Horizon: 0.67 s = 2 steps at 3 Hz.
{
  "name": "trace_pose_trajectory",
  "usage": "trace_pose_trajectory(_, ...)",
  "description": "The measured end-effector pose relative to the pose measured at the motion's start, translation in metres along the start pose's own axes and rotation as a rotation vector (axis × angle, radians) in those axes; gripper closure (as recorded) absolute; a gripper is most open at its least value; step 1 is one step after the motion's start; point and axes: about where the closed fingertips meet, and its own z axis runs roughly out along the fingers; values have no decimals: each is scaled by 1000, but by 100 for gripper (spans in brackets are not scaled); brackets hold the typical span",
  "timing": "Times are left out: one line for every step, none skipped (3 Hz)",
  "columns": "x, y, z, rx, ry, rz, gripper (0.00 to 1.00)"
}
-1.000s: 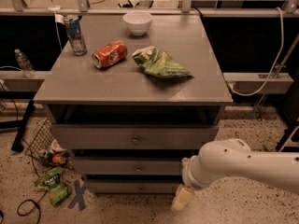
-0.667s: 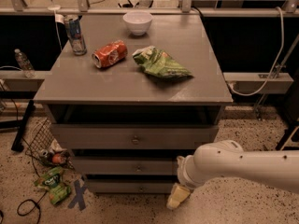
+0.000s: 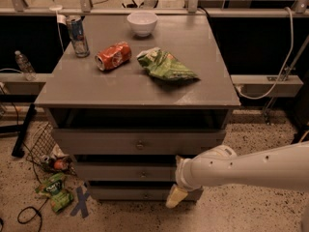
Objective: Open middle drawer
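Note:
The grey cabinet has three drawer fronts under its top. The middle drawer [image 3: 120, 172] is the second front, plain grey with a small round knob [image 3: 143, 174] at its centre; it looks pushed in, with a dark gap above it. My white arm [image 3: 251, 168] reaches in from the right at drawer height. Its wrist covers the right end of the middle drawer. My gripper [image 3: 175, 197] hangs low in front of the bottom drawer, right of and below the knob.
On the cabinet top [image 3: 96, 88] are a white bowl [image 3: 142, 22], an upright can [image 3: 77, 36], a crushed red can [image 3: 113, 55] and a green chip bag [image 3: 165, 65]. A wire basket [image 3: 41, 144], litter and cables lie on the floor at left.
My arm and gripper have moved left and slightly down, closer to the front of the drawers. The drawers and the things on top have not moved.

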Motion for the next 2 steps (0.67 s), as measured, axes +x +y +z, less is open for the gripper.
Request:
trace_pose_trajectory(-5, -14, 18, 21, -14, -16, 0)
trace_pose_trajectory(-6, -18, 48, -11, -20, -6, 0)
